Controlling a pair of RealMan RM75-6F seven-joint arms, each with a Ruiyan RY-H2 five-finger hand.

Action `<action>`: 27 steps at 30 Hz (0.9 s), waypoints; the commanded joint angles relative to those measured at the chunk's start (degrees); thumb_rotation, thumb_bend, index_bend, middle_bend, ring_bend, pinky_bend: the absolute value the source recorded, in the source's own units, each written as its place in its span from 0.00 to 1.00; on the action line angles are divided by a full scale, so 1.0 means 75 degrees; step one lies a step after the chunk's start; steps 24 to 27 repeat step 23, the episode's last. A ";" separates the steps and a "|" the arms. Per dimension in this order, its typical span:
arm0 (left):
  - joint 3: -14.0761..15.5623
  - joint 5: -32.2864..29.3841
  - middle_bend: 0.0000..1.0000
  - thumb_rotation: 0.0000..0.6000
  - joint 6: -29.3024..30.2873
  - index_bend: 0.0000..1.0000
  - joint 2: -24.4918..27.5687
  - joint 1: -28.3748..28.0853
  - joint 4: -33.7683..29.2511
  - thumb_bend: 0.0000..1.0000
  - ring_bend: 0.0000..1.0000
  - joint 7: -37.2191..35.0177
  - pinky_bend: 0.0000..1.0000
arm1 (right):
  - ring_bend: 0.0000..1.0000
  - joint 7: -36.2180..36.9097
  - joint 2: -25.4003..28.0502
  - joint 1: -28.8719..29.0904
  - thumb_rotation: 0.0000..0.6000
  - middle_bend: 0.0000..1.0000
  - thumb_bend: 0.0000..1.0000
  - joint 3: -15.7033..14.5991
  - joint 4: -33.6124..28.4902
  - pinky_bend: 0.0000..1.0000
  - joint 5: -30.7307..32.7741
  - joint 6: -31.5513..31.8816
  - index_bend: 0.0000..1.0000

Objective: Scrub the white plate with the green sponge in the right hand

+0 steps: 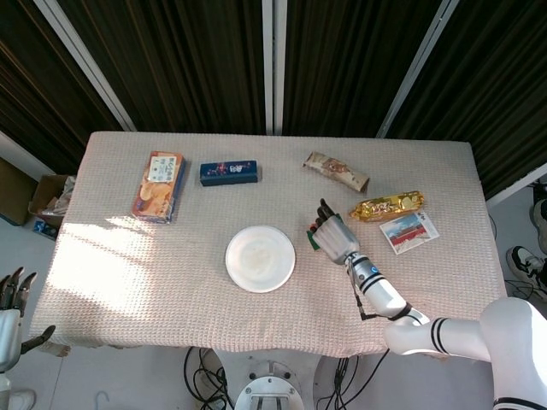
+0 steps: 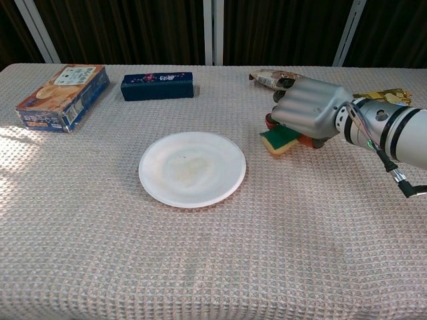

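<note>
- My left hand [image 1: 10, 309] shows only in the head view, at the far left edge below the bench [image 1: 128, 282]; its fingers are spread and it holds nothing. The chest view does not show it.
- The orange biscuit box [image 1: 158, 185] lies near the bench's far left side, and the dark blue box [image 1: 230, 172] lies just to its right; both appear in the chest view too.
- The white plate [image 1: 260, 258] sits bare near the middle of the bench. The chest view [image 2: 192, 169] shows a faint smear on its surface, which the head view does not resolve.
- My right hand [image 2: 308, 110] is to the right of the plate and apart from it, fingers opening around the green sponge [image 2: 280, 139].
- In the chest view the sponge shows its green top and yellow underside, low at the bench surface; I cannot tell whether it touches. From the head view only a green sliver [image 1: 314, 240] peeks out beside my right hand [image 1: 336, 237].
- Beyond my right hand lie a brown snack packet [image 1: 336, 172], a gold wrapper [image 1: 388, 205], and a red and white packet [image 1: 409, 231]; the chest view cuts the last one off.
</note>
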 commanded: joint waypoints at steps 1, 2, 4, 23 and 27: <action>-0.0015 -0.0008 0.04 1.00 0.0012 0.12 0.0028 -0.0006 -0.0052 0.02 0.07 0.0027 0.12 | 0.00 0.0532 0.0466 -0.0384 1.00 0.04 0.28 0.0059 -0.0532 0.00 -0.0304 0.0526 0.00; -0.0022 -0.0010 0.04 1.00 0.0013 0.12 0.0039 -0.0012 -0.0073 0.02 0.07 0.0036 0.12 | 0.00 0.0719 0.0647 -0.0500 1.00 0.03 0.28 0.0077 -0.0712 0.00 -0.0385 0.0685 0.00; -0.0035 0.0007 0.04 1.00 0.0018 0.12 0.0055 -0.0033 -0.0108 0.02 0.07 0.0080 0.12 | 0.00 0.1184 0.1129 -0.0843 1.00 0.03 0.28 0.0081 -0.1150 0.00 -0.0665 0.1186 0.00; -0.0168 0.0041 0.04 1.00 -0.0029 0.12 0.0165 -0.0240 -0.0616 0.02 0.07 0.0454 0.12 | 0.00 0.6559 0.4110 -0.4937 1.00 0.12 0.30 -0.1102 -0.2388 0.00 -0.3546 0.5260 0.00; -0.0168 0.0041 0.04 1.00 -0.0029 0.12 0.0165 -0.0240 -0.0616 0.02 0.07 0.0454 0.12 | 0.00 0.6559 0.4110 -0.4937 1.00 0.12 0.30 -0.1102 -0.2388 0.00 -0.3546 0.5260 0.00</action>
